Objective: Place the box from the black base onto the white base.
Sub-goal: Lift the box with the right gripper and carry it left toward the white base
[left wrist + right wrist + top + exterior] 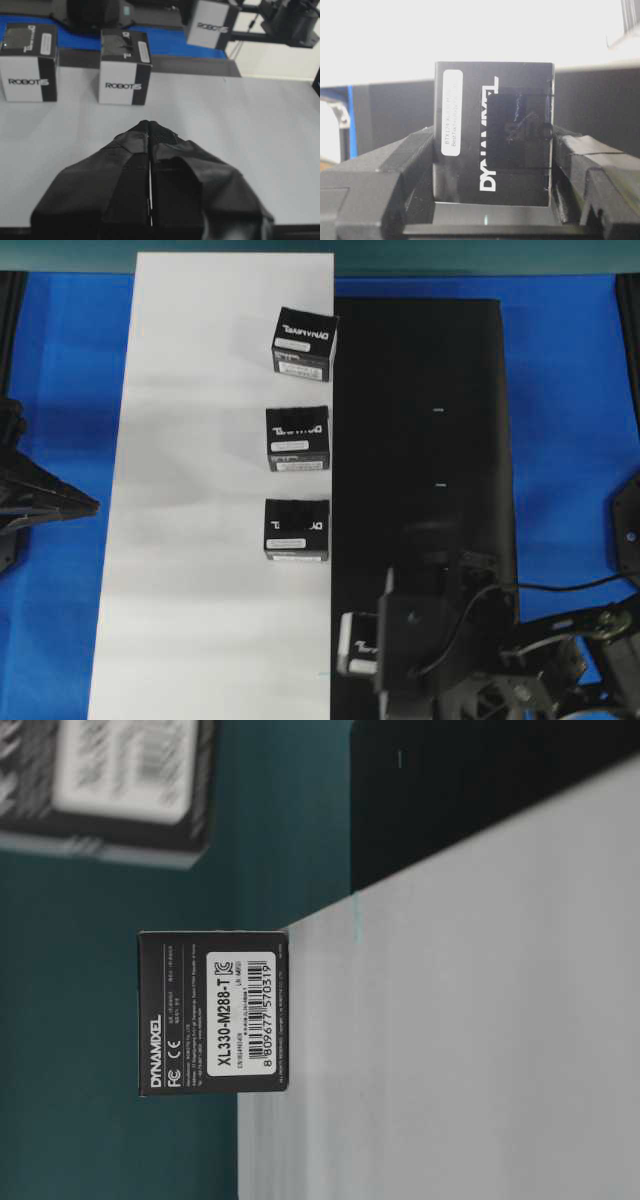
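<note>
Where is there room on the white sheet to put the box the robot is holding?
The white base is bare below the third box and along its whole left half. Its right edge is crowded with three boxes. The right gripper holds the box at that free lower corner.

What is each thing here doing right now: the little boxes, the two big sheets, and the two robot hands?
Top box: resting on the white sheet, slightly rotated, at its right edge.
Middle box: resting upright on the white sheet.
Lower box: resting upright on the white sheet.
Fourth box: clamped in the right hand.
Left hand: closed, empty.
White sheet: flat, carrying three boxes.
Black sheet: flat, no box resting on it.
</note>
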